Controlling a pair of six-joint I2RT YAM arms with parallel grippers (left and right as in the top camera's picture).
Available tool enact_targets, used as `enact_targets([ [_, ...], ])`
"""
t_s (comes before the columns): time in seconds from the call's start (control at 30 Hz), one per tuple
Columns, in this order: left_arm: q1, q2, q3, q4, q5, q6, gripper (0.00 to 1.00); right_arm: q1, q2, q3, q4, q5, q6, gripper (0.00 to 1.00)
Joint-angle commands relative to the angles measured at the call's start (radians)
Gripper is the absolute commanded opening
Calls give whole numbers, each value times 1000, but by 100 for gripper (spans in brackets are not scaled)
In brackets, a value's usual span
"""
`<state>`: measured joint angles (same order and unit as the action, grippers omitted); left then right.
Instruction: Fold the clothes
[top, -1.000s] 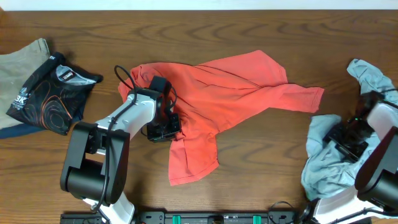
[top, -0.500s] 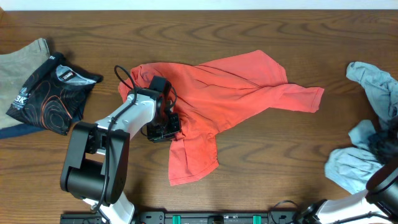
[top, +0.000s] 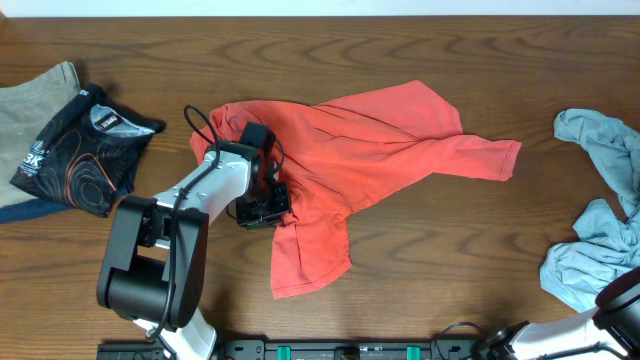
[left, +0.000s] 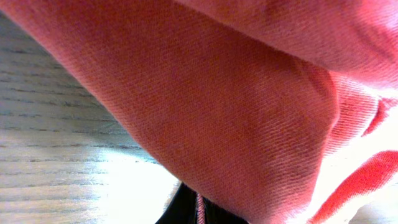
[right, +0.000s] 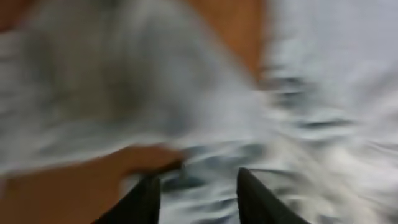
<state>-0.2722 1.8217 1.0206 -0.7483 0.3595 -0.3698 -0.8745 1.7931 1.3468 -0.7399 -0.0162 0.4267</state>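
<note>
Overhead, you have the coral-red T-shirt (top: 370, 150) lying crumpled in the middle of the counter (top: 420, 260). One sleeve reaches right and a flap hangs toward the near edge. Your left gripper (top: 264, 208) sits at the shirt's left side, where that flap meets the body, with its jaws together on the fabric. I judge that hold is there to lift or drag this edge so the shirt can be spread flat before any fold. The left wrist view agrees: red cloth (left: 217, 112) covers much of it, with bare wood showing at the left.

At the far right edge lies the grey-blue cloth (top: 595, 265), bunched and pulled clear of the red shirt, probably to leave working room. The right gripper (right: 199, 196) shows only in its own blurred view, with dark fingers (right: 142, 199) apart above pale fabric. You cannot tell whether any cloth is caught between them.

By count, there is one red shirt. There is grey-blue cloth that could be one tee or two; the bunching hides which. At the left there is one black printed garment (top: 75, 155) stacked on one tan garment (top: 35, 95), with a blue edge (top: 20, 212) beneath.
</note>
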Motion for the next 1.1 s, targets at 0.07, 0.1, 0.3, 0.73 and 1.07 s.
enact_targets([
  [0.07,3,1,-5,-9,-13,-8,6,113,5,14,-92,-331,-180,45],
  [0.1,6,-1,-5,-9,-15,-7,6,138,5,13,-119,-323,-198,45],
  [0.3,69,-44,17,-82,-152,-9,6,301,5,8,-254,-270,-296,47],
  [0.73,369,-332,44,-242,-208,-9,6,555,5,-26,-309,-257,-304,63],
  [1.07,376,-339,18,-242,-185,-8,6,722,6,-134,-352,-186,-88,70],
])
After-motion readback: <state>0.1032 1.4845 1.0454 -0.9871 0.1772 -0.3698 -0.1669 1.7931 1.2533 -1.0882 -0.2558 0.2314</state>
